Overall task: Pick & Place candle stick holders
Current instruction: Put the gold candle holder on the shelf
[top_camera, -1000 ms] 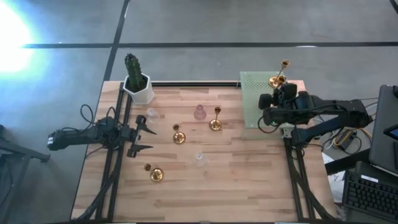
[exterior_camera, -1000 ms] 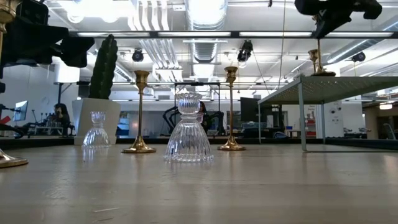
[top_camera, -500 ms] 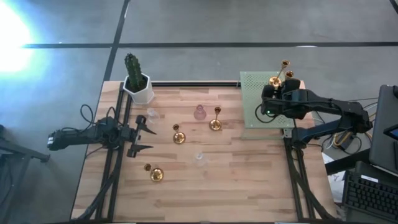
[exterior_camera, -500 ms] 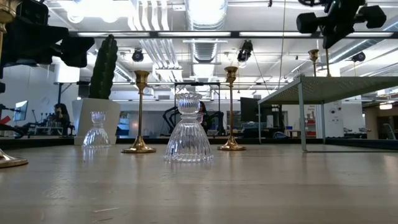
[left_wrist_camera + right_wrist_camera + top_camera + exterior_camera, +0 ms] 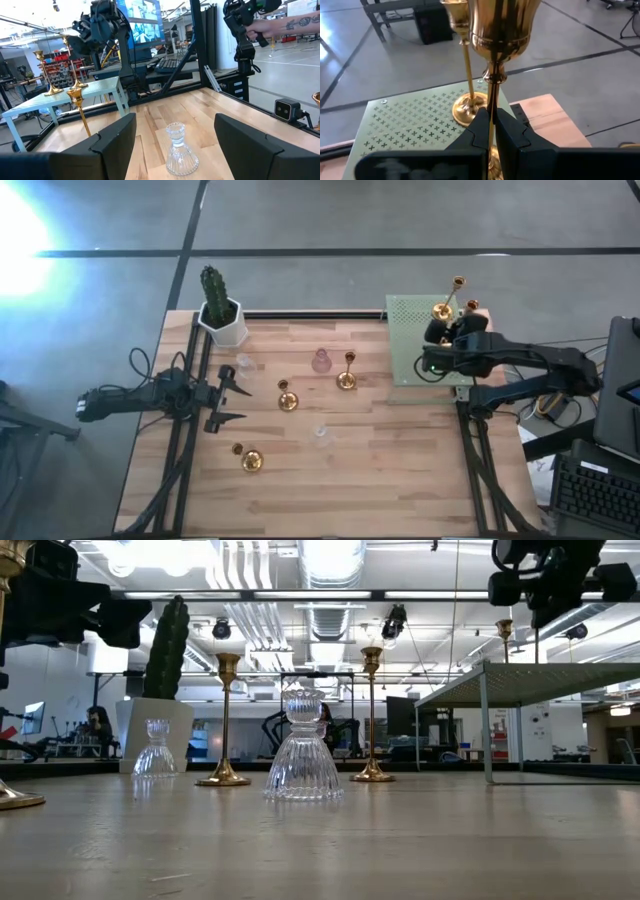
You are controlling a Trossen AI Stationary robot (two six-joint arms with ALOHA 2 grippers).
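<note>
The right gripper (image 5: 491, 131) is pinched shut on the thin stem of a gold candle holder (image 5: 499, 30), holding it upright over the green shelf (image 5: 405, 340), beside another gold holder (image 5: 463, 60) standing there. The left gripper (image 5: 234, 403) waits wide open over the surface (image 5: 330, 480), holding nothing.

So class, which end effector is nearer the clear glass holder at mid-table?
Left. The left end effector faces the clear glass holder; the right end effector is above the green rack.
</note>
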